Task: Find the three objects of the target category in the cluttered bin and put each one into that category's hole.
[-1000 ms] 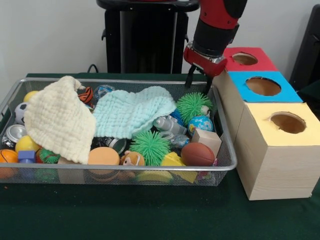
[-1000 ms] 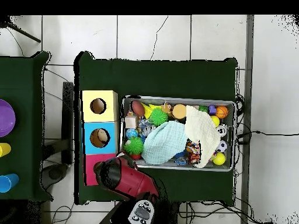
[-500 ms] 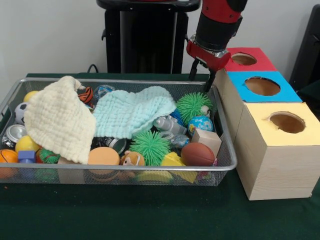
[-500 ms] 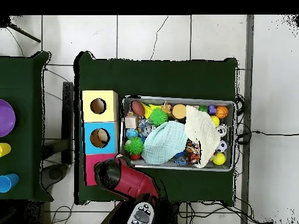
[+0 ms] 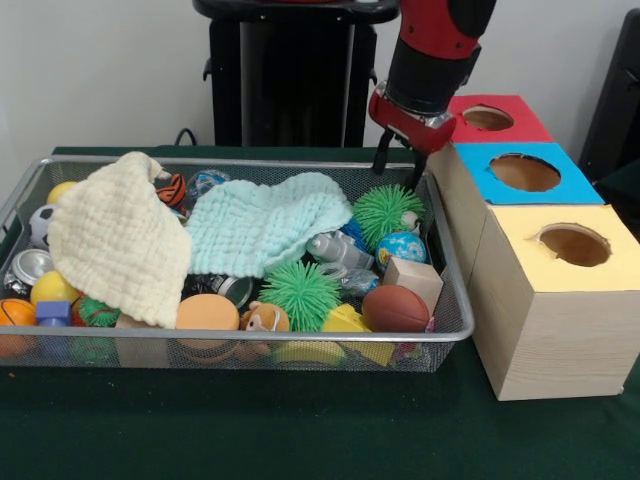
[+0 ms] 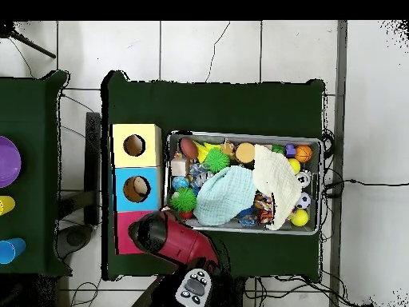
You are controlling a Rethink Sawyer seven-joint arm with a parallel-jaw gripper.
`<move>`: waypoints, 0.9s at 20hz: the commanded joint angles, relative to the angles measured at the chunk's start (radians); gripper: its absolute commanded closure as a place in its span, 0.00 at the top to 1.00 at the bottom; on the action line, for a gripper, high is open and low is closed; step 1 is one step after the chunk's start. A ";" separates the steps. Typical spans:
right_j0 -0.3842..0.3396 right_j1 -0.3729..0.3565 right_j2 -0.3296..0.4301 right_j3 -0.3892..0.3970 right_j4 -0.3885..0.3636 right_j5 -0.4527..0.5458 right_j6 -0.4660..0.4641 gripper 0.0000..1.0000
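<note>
My gripper [image 5: 398, 166] hangs open and empty above the far right corner of the wire bin [image 5: 230, 338], just left of the red box [image 5: 505, 128]. Right below it lies a green spiky ball [image 5: 388, 212]. Beside that are a globe-patterned ball [image 5: 402, 246], a second green spiky ball [image 5: 300, 292], a brown football-shaped ball [image 5: 394, 308] and a wooden block [image 5: 415, 277]. A cream cloth [image 5: 115, 240] and a mint cloth [image 5: 262, 226] cover much of the bin. In the overhead view the red arm [image 6: 164, 238] hides the gripper and most of the red box.
Three boxes with round holes stand in a row right of the bin: red, blue [image 5: 530, 172] and yellow [image 5: 570, 245]. Balls and a metal can [image 5: 28, 266] crowd the bin's left end. A side table [image 6: 24, 176] holds coloured cups.
The gripper rose and shifted right half a second ago, then came back down and left to about where it was. The things in the bin have not moved.
</note>
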State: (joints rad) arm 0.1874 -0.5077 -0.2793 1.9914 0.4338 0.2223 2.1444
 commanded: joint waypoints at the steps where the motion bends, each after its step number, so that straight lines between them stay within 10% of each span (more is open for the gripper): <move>1: -0.016 0.082 -0.003 -0.204 -0.046 0.143 0.069 1.00; 18: -0.065 0.061 0.048 -0.284 -0.073 0.281 0.092 1.00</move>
State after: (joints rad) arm 0.1574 -0.4677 -0.3008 1.8165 0.3831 0.4284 2.1444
